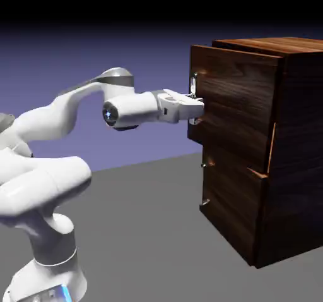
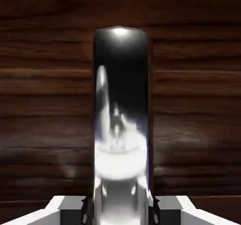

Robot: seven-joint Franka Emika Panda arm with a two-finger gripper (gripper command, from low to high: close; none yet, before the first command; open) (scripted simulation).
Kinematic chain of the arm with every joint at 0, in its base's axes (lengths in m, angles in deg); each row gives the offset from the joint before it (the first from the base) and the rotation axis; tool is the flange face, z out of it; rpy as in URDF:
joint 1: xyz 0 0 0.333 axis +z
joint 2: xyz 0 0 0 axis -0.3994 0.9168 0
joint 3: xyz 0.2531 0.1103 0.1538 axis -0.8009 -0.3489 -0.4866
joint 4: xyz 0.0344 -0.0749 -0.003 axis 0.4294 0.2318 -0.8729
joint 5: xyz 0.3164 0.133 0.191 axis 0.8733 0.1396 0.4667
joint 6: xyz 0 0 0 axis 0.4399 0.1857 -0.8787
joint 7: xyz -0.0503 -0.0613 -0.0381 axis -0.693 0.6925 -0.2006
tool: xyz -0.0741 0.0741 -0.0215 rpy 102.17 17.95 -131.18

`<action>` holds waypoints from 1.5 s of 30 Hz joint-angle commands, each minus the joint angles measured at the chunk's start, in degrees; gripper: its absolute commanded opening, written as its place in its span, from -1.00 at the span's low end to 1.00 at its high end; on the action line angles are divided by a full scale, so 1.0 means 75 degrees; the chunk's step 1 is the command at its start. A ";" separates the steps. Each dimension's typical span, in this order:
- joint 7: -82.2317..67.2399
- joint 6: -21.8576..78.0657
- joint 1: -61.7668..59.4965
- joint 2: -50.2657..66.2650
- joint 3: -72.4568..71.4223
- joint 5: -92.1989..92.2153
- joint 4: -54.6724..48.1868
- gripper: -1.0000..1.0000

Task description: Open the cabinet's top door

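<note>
Partly, the pincer [image 1: 197, 100] hides the top door's handle [image 1: 193, 84].

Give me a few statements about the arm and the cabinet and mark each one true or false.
1. The gripper is closed on the top door's handle. True.
2. The top door is swung wide open. False: it stands only slightly out from the cabinet.
3. The lower door has the gripper on its handle. False: the gripper is at the upper one.
4. The cabinet is dark wood. True.
5. The handle between the fingertips is matte wood. False: it is shiny metal.
</note>
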State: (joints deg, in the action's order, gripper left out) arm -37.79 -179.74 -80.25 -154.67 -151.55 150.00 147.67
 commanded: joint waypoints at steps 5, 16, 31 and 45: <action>-0.0591 0.1654 0.0247 0.0085 0.0886 -0.0438 0.0962 -1.00; -0.1825 0.5309 -0.0686 0.0817 0.3181 -0.2290 0.1950 -1.00; -0.4734 0.9733 -0.3391 0.4293 0.5238 -0.6294 0.0850 -1.00; -0.7341 1.1054 -0.4435 0.8169 0.5228 -0.9848 -0.1760 -1.00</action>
State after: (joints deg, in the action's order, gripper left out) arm -92.88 -96.79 -113.51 -93.40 -112.34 76.09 134.46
